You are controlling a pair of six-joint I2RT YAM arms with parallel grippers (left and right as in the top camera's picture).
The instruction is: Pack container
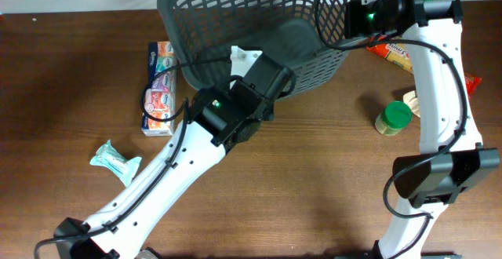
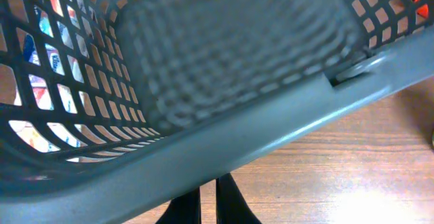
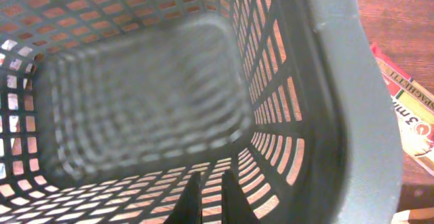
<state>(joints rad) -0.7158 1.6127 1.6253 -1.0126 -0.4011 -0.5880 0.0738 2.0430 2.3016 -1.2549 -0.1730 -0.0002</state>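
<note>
Container [image 1: 235, 23] at far centre, empty; the step looks like positioning it before loading.
Mouth faces up, apparently tipped nearward, and the long axis runs left-right. Left gripper [image 2: 209, 200] sits with jaws together under the near rim. Right gripper [image 3: 207, 197] has jaws together inside the right wall; any grip is unclear. Next move probably means backing off, opening and fetching the jar [image 1: 392, 118].

The container [image 1: 235, 23] is dark grey, its sides a lattice of square slots. The left jaws and right jaws are black. Below the left jaws the table [image 2: 352, 163] shows reddish-brown wood grain. Right of the right jaws, a packet [image 3: 407, 122] is red-edged cream with dark lettering.
</note>
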